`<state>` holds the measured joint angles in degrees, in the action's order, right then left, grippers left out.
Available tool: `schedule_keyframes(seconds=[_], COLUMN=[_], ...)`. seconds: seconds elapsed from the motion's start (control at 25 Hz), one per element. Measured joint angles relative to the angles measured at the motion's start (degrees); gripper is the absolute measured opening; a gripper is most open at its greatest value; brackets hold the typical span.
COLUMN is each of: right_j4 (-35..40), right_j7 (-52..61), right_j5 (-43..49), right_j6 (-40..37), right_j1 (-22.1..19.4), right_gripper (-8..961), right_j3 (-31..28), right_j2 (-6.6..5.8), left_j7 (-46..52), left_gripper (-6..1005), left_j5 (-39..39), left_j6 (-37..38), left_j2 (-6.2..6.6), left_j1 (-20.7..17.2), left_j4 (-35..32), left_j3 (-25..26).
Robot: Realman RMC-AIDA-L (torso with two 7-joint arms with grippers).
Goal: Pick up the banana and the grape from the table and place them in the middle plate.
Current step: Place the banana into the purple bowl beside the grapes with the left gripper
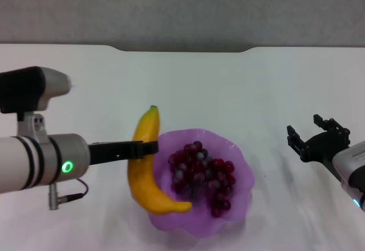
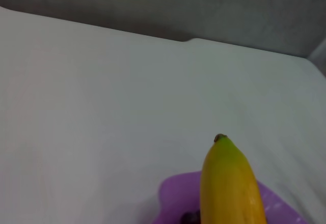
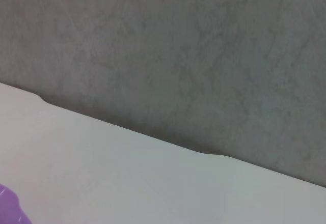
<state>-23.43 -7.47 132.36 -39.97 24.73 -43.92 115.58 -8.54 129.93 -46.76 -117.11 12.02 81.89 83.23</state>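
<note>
The yellow banana (image 1: 145, 177) is held tilted in the air over the left rim of the purple scalloped plate (image 1: 244, 168), its lower end above the plate and its green tip pointing away. My left gripper (image 1: 144, 147) reaches in from the left and is shut on the banana's middle. The dark red grape bunch (image 1: 201, 174) lies in the plate, right of the banana. The left wrist view shows the banana (image 2: 229, 183) close up over the plate's rim (image 2: 173, 198). My right gripper (image 1: 311, 131) is open and empty above the table, to the right of the plate.
The white table (image 1: 228, 85) has a notched far edge against a grey wall. The right wrist view shows the table (image 3: 127, 183), the wall and a sliver of the plate (image 3: 7, 207).
</note>
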Motion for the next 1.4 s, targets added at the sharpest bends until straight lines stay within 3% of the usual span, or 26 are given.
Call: schedule_keyframes(seconds=[0.36,0.56,0.84,1.4], right_j4=[-0.3,-0.1,-0.1,-0.4], right_j7=[-0.2,-0.2,-0.3,-0.3], right_j5=[0.1,0.1,0.1,0.4], right_j6=[0.0,0.1,0.1,0.0], right_j1=[0.2,0.2,0.2,0.2], right_gripper=[666,666,666,666], right_j3=[0.1,0.2,0.2,0.1], right_j2=[0.0,0.0,-0.01,0.0], left_j7=[-2.3,-7.6,-15.7,-15.3], left_gripper=[498,498,499,499], left_j5=[-6.2,-8.6,-11.0,-18.5], left_j6=[9.2,15.0,16.3,13.0], left_j2=[-0.14,-0.13,-0.01,0.21], left_j1=[4.6,5.1,4.6,4.5], left_j4=[-12.8,-17.1,-17.2,-17.2], left_j3=[-3.1,-5.2,-8.0,-4.6])
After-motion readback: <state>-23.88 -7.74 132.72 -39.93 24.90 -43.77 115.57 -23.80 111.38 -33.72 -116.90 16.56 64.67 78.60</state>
